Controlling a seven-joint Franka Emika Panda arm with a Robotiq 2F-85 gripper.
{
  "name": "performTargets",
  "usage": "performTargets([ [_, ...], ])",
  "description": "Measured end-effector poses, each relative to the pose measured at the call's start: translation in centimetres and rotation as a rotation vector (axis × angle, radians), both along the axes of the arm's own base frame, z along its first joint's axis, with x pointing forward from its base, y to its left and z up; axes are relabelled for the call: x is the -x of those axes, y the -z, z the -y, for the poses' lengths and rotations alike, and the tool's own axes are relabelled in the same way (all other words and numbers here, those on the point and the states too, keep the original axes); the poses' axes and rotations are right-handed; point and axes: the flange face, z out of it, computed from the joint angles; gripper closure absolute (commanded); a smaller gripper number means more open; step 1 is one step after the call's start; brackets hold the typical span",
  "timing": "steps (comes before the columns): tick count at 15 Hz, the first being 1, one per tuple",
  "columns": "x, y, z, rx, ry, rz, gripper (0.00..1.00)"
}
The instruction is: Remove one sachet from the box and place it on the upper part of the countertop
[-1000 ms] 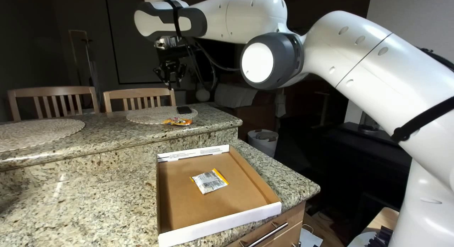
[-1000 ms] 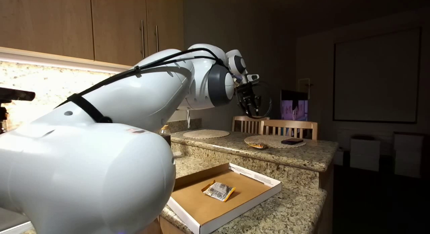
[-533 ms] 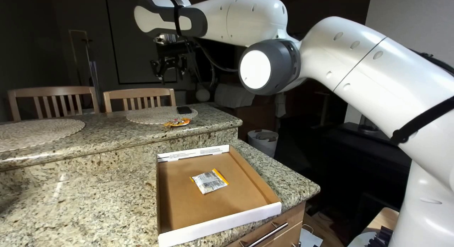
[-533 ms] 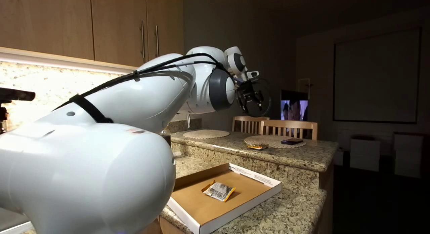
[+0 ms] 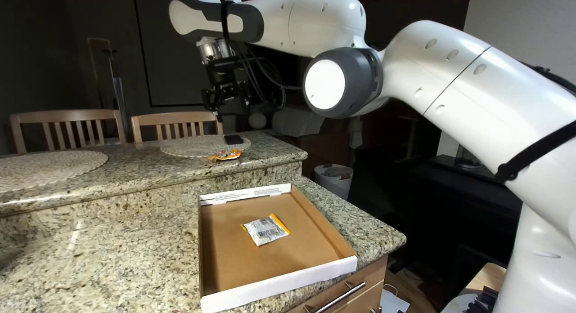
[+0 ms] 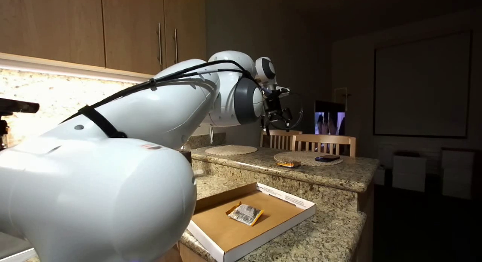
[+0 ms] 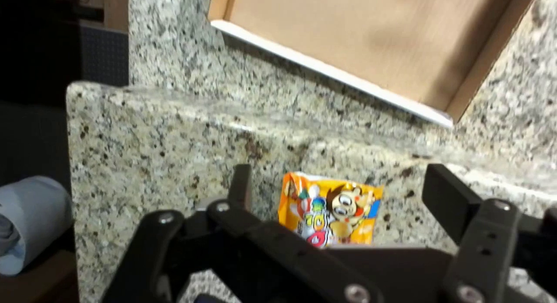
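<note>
Chairs [image 5: 175,117]: two in an exterior view, behind the upper part of the countertop [image 5: 139,167].
Placemats [image 5: 51,169]: two up there, one bearing a single dark phone [image 5: 233,139].
Box [image 5: 279,285]: just one, on the lower countertop [image 5: 121,259], one white-and-yellow packet [image 5: 266,231] inside.
Cabinet handles [image 6: 160,43]: two in an exterior view, that single packet lying in the box.
Gripper [image 7: 342,192]: wrist view now, two fingers [image 7: 450,198] spread wide above one orange sachet [image 7: 333,207], lying on the upper part of the countertop!
</note>
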Motion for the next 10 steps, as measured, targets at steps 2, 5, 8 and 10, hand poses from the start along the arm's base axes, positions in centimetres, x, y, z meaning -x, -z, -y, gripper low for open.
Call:
performTargets([
  [2,1.4,-0.2,0.4,-0.004,0.007,-0.095,0.00],
  [5,3.6,-0.3,0.9,-0.012,0.009,-0.248,0.00],
  [8,5.1,0.0,1.8,-0.023,0.009,-0.370,0.00],
  [10,5.5,0.2,2.8,-0.022,0.028,-0.414,0.00],
])
